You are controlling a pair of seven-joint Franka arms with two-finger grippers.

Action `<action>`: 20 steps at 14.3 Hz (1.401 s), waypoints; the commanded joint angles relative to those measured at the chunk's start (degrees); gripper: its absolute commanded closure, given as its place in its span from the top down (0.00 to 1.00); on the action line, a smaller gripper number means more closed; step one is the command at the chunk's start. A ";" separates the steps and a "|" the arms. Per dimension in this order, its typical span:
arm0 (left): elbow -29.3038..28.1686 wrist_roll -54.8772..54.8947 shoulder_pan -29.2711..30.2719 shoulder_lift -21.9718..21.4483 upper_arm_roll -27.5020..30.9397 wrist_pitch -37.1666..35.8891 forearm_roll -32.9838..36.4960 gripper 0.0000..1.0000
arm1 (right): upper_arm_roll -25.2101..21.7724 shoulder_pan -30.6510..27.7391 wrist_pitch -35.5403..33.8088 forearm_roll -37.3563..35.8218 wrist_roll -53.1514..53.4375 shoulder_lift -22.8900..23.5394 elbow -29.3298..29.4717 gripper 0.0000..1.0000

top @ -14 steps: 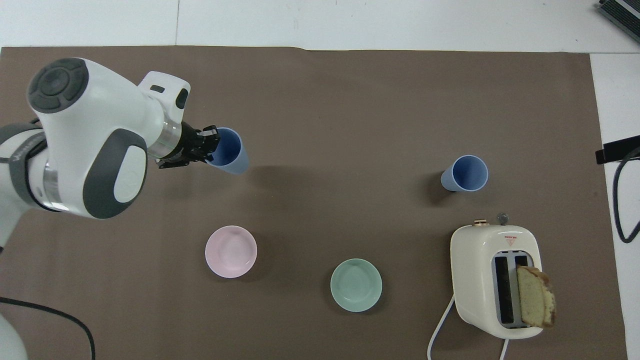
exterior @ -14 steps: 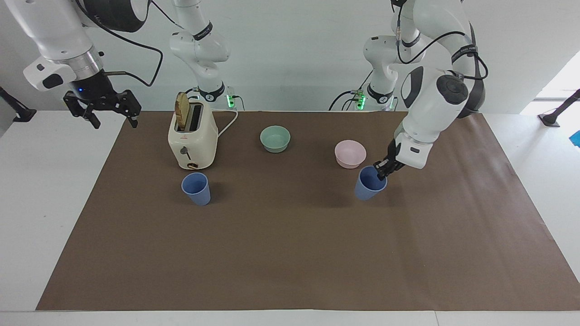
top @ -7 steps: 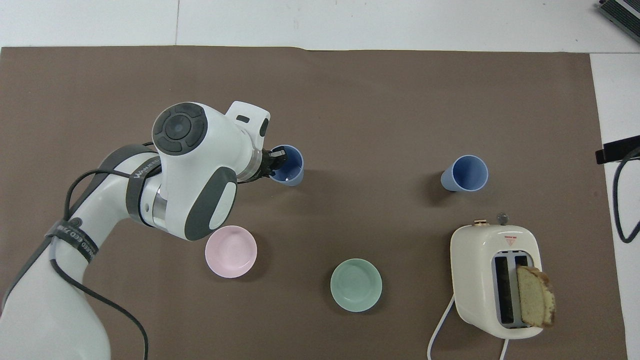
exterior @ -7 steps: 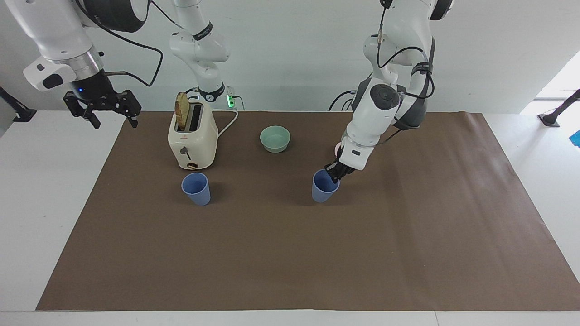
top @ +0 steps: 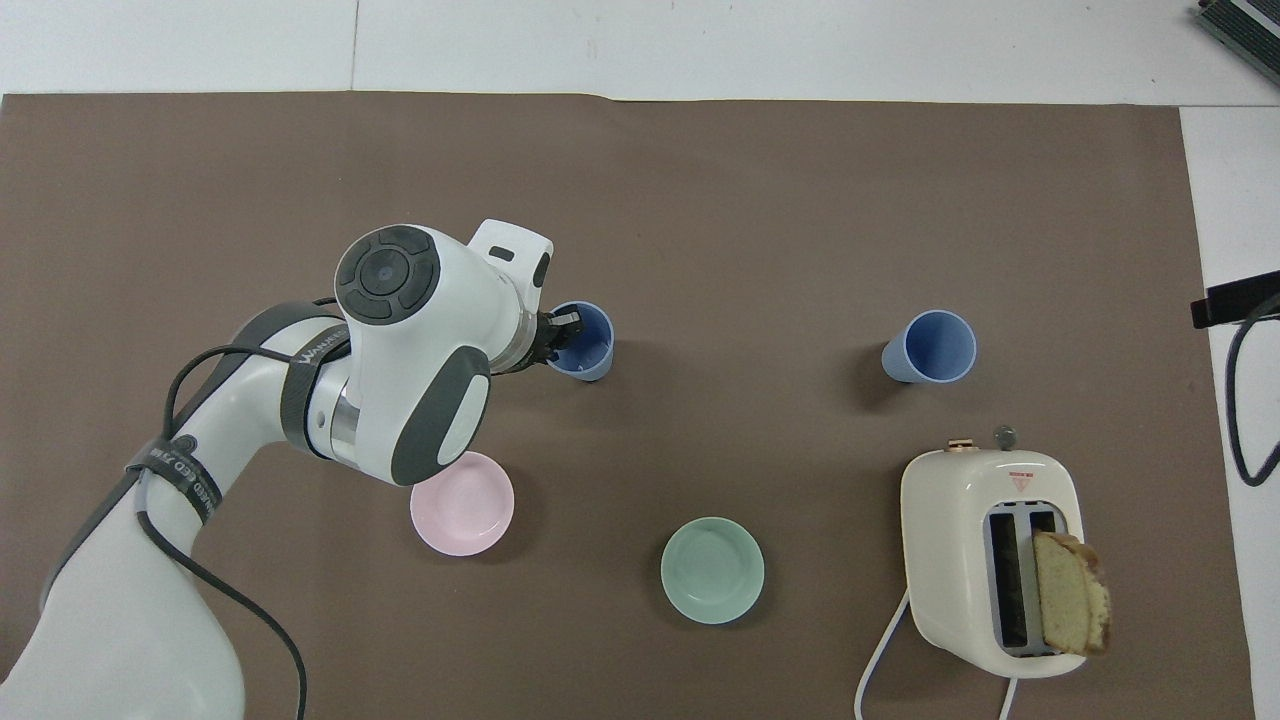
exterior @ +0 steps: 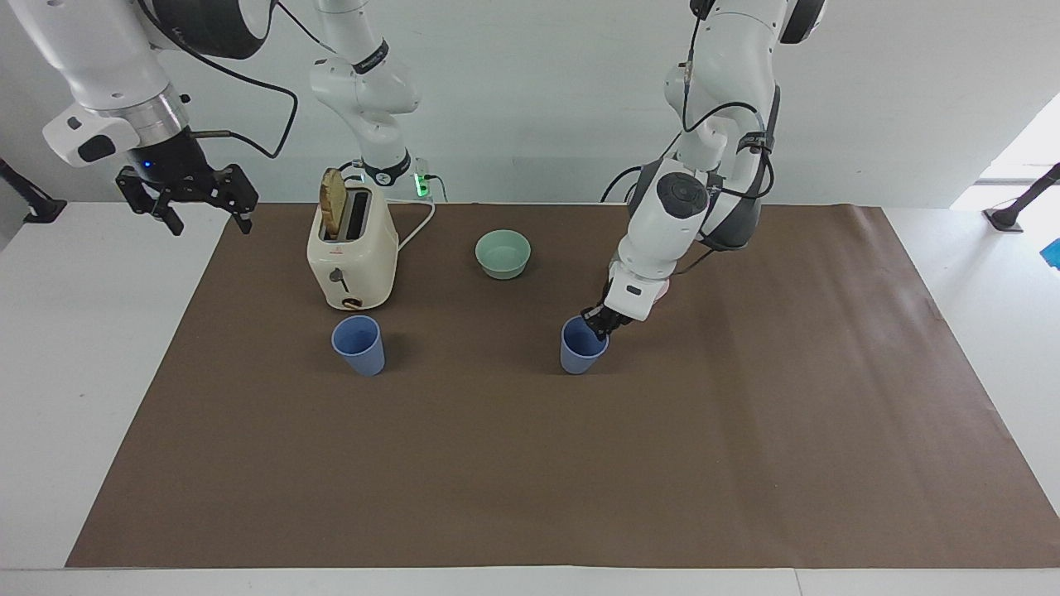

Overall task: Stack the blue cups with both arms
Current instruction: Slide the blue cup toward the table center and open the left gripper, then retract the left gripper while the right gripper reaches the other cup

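Observation:
One blue cup [exterior: 582,348] stands upright near the middle of the brown mat [exterior: 530,463]. My left gripper [exterior: 598,321] is shut on its rim, one finger inside the cup; I cannot tell whether its base touches the mat. The cup [top: 588,345] and gripper [top: 562,333] also show in the overhead view. The second blue cup [exterior: 358,345] stands free beside the toaster, farther from the robots than it, and shows in the overhead view [top: 935,347]. My right gripper [exterior: 186,203] hangs open and empty over the white table at the right arm's end, waiting.
A cream toaster [exterior: 352,257] holding a slice of bread stands toward the right arm's end. A pale green bowl [exterior: 503,253] sits near the robots. A pink bowl [top: 465,515] lies partly under the left arm.
My left gripper has carried its blue cup toward the other cup, from beside the pink bowl to the mat's middle, slowing down. The cup went from tilted to upright. The right arm has not moved.

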 commanded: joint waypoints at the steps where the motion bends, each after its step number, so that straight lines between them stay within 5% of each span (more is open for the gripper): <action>1: -2.24 0.44 -1.32 -1.57 1.05 1.78 -0.72 0.00 | 0.10 -0.12 0.74 0.29 -1.23 -0.78 -0.93 1.00; 5: -2.06 0.27 -1.41 -0.95 1.05 2.04 -0.72 0.00 | 0.18 -0.12 0.83 0.29 -1.23 -1.13 -1.28 1.00; 7: -1.80 0.70 -1.32 -0.95 1.14 1.26 -0.64 0.99 | 0.10 -0.12 0.92 0.29 -1.23 -1.22 -1.64 1.00; 14: 0.93 3.24 2.62 -5.60 2.28 -6.30 4.11 1.00 | 0.18 0.49 3.54 0.20 -1.40 -2.97 -4.96 1.00; 20: 0.93 26.94 14.30 -13.07 2.28 -16.85 4.11 1.00 | 0.27 0.76 6.79 3.00 -1.49 -3.24 -7.78 1.00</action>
